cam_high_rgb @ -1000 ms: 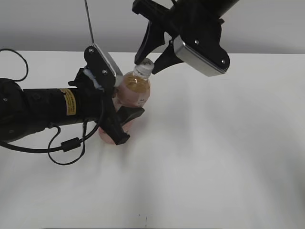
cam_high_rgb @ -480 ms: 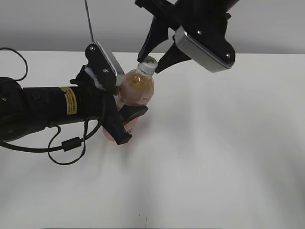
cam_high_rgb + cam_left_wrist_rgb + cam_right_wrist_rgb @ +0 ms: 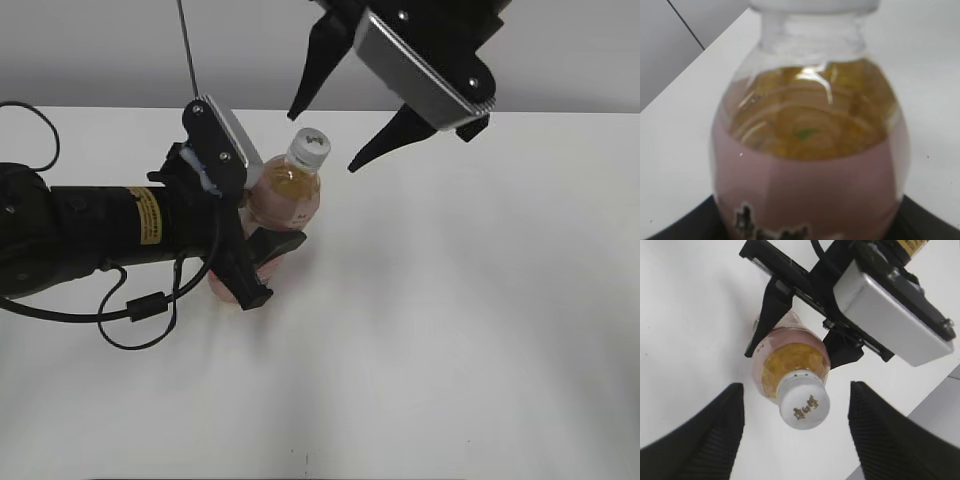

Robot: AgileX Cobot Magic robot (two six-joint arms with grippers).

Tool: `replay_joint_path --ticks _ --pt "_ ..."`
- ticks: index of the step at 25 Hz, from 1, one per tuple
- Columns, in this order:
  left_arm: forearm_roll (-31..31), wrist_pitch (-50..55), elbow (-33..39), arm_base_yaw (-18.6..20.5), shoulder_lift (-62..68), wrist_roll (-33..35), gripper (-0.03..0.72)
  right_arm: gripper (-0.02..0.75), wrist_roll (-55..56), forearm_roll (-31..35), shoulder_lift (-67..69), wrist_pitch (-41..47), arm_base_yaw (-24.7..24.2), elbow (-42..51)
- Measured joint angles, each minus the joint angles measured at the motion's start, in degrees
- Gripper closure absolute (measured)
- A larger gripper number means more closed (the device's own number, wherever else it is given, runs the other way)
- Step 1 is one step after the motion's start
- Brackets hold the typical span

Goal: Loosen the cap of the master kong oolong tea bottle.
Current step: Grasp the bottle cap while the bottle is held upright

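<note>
Cap [image 3: 309, 146], small round white plastic with dark print on top, sits screwed on the tall clear plastic tea bottle [image 3: 283, 198] with amber liquid and pink label, standing slightly tilted on the white table [image 3: 460, 330]. Left gripper [image 3: 245, 235] clamps the bottle's body. Right gripper [image 3: 330, 140] hovers above, fingers spread wide either side of the cap, not touching.

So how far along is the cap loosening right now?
Done: the left gripper clamps the tea bottle upright. In hand: the right gripper hangs open above the cap, touching nothing. Whether the cap is loosened can't be told; it sits on the neck.
</note>
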Motion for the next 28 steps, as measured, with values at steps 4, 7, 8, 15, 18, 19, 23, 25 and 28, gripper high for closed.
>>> replay_joint_path --ticks 4,7,8,15,18,19,23,25,28 --pt "0.0 -0.1 0.0 0.0 0.0 0.1 0.286 0.234 17.9 -0.2 -1.4 -0.7 0.0 0.0" --pt "0.0 -0.1 0.0 0.0 0.0 0.1 0.286 0.234 40.2 -0.2 -2.6 -5.7 0.0 0.0" --pt "0.0 -0.1 0.0 0.0 0.0 0.1 0.286 0.234 48.5 -0.1 -3.0 -7.7 0.0 0.0" --pt "-1.9 -0.6 0.0 0.0 0.0 0.1 0.286 0.234 113.8 2.2 -3.4 -9.6 0.0 -0.1" --pt "-2.6 -2.4 0.0 0.0 0.0 0.1 0.286 0.234 137.8 0.1 -3.4 -6.5 0.0 -0.1" --pt "-2.6 -3.0 0.0 0.0 0.0 0.1 0.286 0.234 144.8 -0.3 -3.4 -5.5 0.0 -0.1" --pt "-2.7 -3.9 0.0 0.0 0.0 0.1 0.286 0.234 164.2 -1.6 -3.4 -3.7 0.0 -0.1" --pt "-2.7 -4.2 0.0 0.0 0.0 0.1 0.286 0.234 169.9 -2.4 -3.4 -3.6 0.0 -0.1" --pt "-2.7 -4.4 0.0 0.0 0.0 0.1 0.286 0.234 174.5 -1.8 -2.2 -3.5 0.0 -0.1"
